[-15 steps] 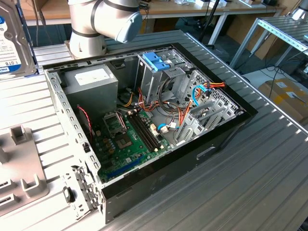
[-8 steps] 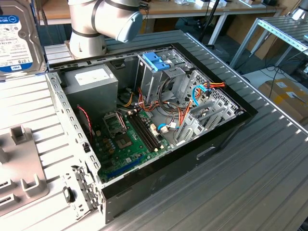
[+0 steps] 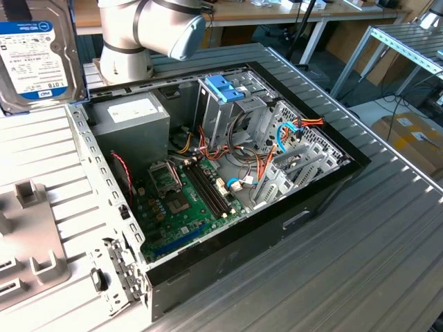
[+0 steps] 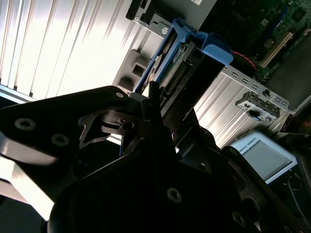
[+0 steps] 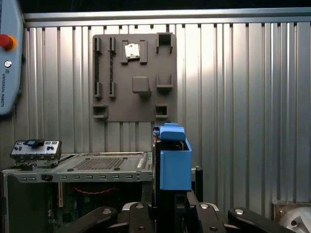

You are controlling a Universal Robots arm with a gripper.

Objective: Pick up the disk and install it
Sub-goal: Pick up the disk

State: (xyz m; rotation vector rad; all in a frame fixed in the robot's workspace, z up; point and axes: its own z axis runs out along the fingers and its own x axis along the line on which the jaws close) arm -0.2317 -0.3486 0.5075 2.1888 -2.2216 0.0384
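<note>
Closed on the disk [image 5: 174, 162] is my gripper [image 5: 170, 206], its jaws drawn in narrow against the two flat faces, so the drive stands edge-on between them. In both wrist views one blue side rail [image 4: 206, 48] sticks out past my fingers. I judge I hold it high on the body for that reason: the rails stay free to run into a slot.

In the exterior view the disk [image 3: 34, 55] hangs in the air at that view's far left, label outward. It is beyond the corner of the open computer case [image 3: 297, 214] and touches nothing but me. My arm [image 3: 149, 28] stands at the far side of the desk [image 3: 387, 270].

Inside the case, the metal cage with the blue plastic top [image 3: 225, 90] stands upright near the far wall, well apart from the disk. The grey power-supply box [image 3: 131, 117] sits just to its left in the exterior view. Bundles of orange and blue cables [image 3: 294, 128] crowd its right side and spill toward the green circuit board [image 3: 183, 204]. I judge those cables and the case's rim are what could get in the way.

A grey fixture plate [image 5: 133, 77] with empty holders lies on the desk on the exterior view's left of the case. It is clear of my load.
</note>
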